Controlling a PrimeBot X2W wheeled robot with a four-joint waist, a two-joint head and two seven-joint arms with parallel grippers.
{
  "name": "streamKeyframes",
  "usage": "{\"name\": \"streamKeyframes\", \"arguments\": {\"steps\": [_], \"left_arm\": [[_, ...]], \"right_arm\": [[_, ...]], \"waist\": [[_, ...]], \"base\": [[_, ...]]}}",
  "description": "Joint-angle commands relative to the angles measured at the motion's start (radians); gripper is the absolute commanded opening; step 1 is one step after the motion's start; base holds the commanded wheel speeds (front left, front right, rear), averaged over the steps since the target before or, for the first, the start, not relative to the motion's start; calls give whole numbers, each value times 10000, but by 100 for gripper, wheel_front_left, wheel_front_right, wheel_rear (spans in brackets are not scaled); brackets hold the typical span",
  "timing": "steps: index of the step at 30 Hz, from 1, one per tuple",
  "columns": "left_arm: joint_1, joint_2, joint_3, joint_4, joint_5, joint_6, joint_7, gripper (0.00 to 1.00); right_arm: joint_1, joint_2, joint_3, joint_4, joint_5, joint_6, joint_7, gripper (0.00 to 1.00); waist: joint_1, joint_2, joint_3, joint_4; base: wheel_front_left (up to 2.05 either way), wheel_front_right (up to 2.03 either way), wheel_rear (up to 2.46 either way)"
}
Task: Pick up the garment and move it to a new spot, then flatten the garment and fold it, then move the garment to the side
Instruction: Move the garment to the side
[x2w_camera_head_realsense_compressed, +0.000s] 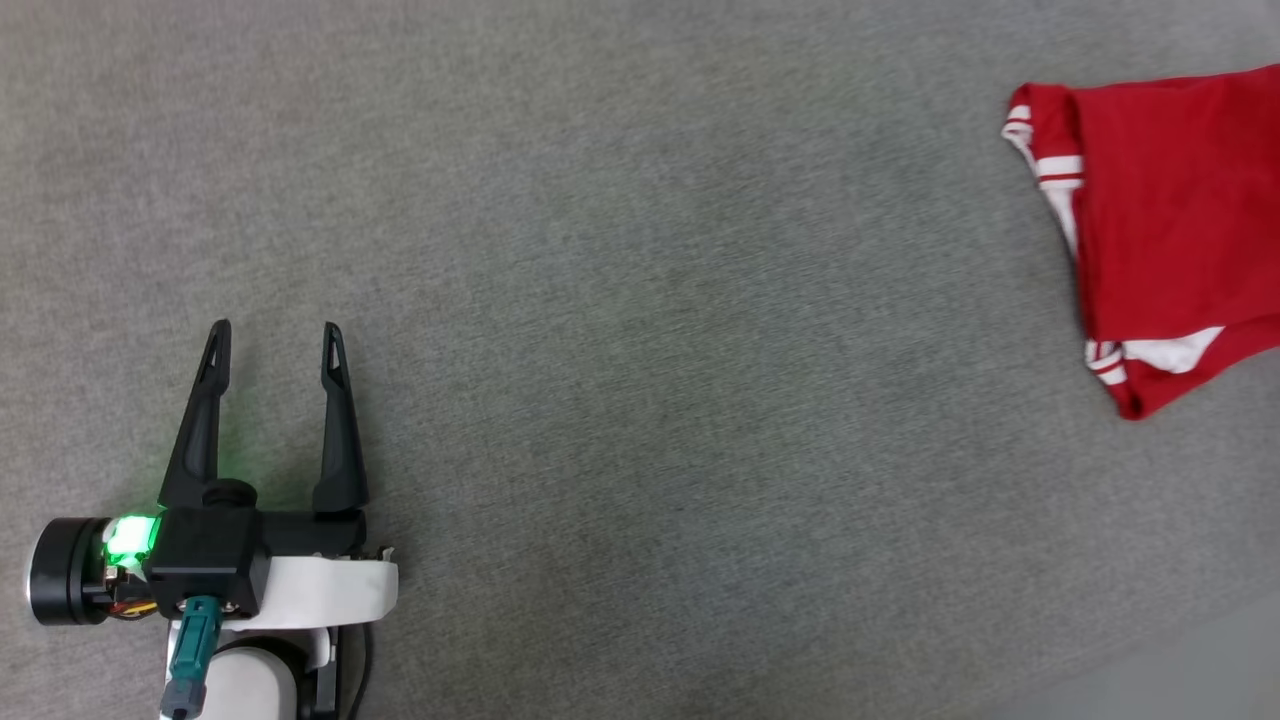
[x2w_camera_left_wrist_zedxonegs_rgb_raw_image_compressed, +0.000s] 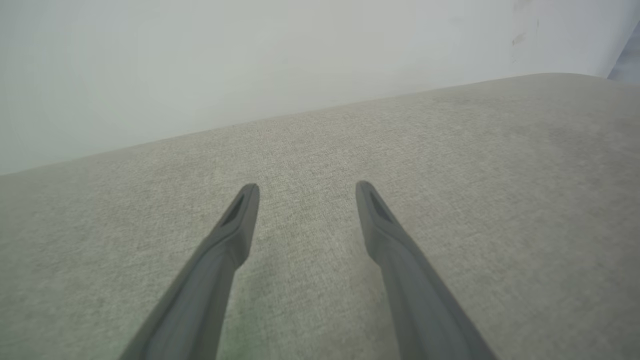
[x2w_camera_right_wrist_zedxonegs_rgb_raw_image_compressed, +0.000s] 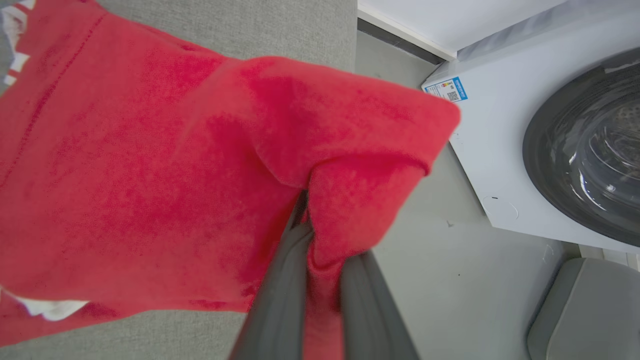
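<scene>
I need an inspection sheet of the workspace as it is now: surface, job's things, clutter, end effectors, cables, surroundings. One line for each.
Surface: grey woven fabric top.
Job's things: red jersey at the right edge of the head view, over the surface, one bunched part gripped.
Clutter: nothing seen.
End effectors: left end effector open, holding nothing, over the fabric top; right end effector shut on the jersey.
Cables: dark cable by the left wrist, with thin coloured wires beside it.
Surroundings: pale wall; white washing machine on a grey floor.
</scene>
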Motion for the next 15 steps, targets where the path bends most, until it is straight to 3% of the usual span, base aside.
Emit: {"name": "streamKeyframes", "arguments": {"steps": [1,6,7,9,11,15], "left_arm": [[-134,50,-4,-72,36,72,-23,100],[-148,68,-112,-129,-19,178,-23,100],[-128,47,-130,-114,-43,223,-23,100],[-29,1,-162,-65,-84,275,-23,100],[66,-75,-219,17,-127,339,-23,100],[365,-220,-296,123,-236,464,-25,100]], "right_arm": [[-228,208,-146,338,-52,-15,-184,0],[-282,891,-332,1530,-548,-15,-806,0],[-298,1033,-434,1786,-621,-15,-928,18],[-306,1311,-550,2302,-760,-15,-1002,100],[-351,1449,-539,2711,-1162,-15,-1029,100],[-629,1684,-710,3239,-2354,-15,-2095,100]], "waist": [[-1,0,229,127],[-1,0,271,268],[-1,0,204,296],[-1,0,-18,343],[-1,0,-355,423],[-1,0,-1111,587]], "base": [[0,0,0],[0,0,0],[0,0,0],[0,0,0],[0,0,0],[0,0,0]]}}
